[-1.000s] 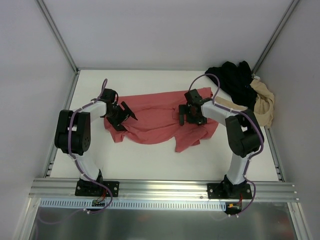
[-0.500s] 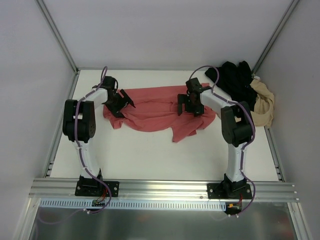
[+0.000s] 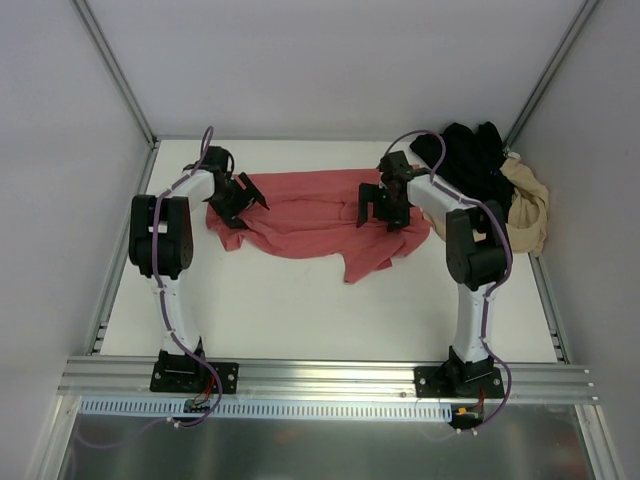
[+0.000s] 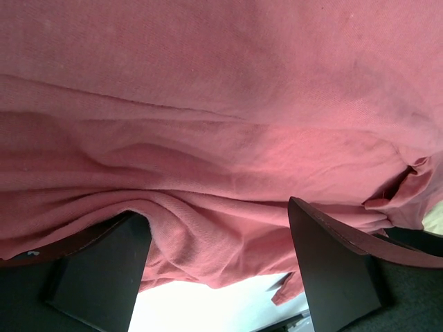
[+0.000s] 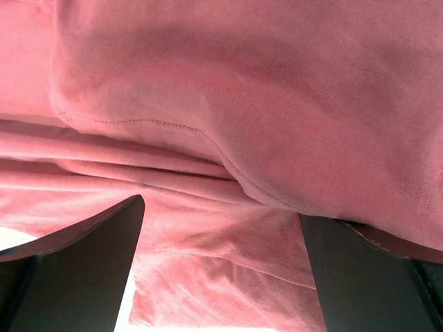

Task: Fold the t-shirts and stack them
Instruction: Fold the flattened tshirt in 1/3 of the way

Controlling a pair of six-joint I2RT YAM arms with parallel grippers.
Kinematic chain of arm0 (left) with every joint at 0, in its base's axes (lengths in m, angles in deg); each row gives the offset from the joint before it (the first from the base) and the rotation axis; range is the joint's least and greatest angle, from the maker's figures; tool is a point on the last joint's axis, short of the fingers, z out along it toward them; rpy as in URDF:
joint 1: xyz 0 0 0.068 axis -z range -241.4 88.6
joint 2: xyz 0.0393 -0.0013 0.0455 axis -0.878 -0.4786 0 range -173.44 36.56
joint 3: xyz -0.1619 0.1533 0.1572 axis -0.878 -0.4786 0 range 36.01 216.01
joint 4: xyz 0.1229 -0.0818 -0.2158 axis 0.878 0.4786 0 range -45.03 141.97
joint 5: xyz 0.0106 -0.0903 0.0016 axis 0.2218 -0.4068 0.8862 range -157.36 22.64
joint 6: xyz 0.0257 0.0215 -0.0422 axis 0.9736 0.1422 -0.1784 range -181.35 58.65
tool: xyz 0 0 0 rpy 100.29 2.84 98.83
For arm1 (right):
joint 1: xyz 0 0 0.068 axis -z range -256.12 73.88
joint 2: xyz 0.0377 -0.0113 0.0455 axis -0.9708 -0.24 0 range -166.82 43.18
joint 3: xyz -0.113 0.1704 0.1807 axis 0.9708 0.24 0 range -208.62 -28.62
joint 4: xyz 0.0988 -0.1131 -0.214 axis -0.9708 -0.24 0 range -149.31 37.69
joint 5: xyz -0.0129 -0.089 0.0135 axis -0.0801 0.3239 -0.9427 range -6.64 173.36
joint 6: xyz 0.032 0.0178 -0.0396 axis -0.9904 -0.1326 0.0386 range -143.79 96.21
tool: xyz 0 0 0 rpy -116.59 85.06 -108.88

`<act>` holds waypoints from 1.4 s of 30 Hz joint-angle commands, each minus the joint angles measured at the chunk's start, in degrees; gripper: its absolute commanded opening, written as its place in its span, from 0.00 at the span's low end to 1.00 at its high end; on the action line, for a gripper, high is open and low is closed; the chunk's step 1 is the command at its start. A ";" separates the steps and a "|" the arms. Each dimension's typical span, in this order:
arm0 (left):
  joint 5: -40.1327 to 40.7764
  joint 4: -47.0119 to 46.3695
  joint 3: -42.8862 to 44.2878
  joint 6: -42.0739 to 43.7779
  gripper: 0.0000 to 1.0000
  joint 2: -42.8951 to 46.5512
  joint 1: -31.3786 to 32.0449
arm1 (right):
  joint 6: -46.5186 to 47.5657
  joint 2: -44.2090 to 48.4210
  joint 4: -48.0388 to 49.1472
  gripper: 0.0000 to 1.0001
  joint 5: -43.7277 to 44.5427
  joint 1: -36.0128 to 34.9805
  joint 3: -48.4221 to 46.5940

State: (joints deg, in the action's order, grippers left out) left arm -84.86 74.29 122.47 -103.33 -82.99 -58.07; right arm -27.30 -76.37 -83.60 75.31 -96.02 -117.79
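Over that second both arms stretched out toward the back of the bench (image 3: 300, 320). The left gripper (image 3: 240, 198) slid away from the near side and ended up closer to the back edge, with its elbow still bent. The right gripper (image 3: 383, 207) made the same move on its side, drawing nearer the back. The coral-red t-shirt (image 3: 310, 215) went along with them. Its far edge crept toward the back and the loose flap at its front pulled in from the near side.
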 commanded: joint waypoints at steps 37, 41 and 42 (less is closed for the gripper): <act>2.12 3.11 -32.84 4.80 0.82 48.34 1.32 | -3.69 48.32 -7.73 0.99 10.07 -7.69 34.67; 0.45 3.99 -34.59 5.50 0.82 57.73 2.46 | -6.50 56.59 -8.70 0.99 8.68 -9.18 40.53; 0.27 4.25 -35.21 5.50 0.82 59.41 2.64 | -7.29 57.92 -8.18 0.99 8.67 -9.63 42.13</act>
State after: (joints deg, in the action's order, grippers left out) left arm -82.54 75.75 88.79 -99.39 -28.85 -56.43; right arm -31.76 -22.45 -87.47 82.54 -104.58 -80.22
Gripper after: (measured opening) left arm 0.823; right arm 0.993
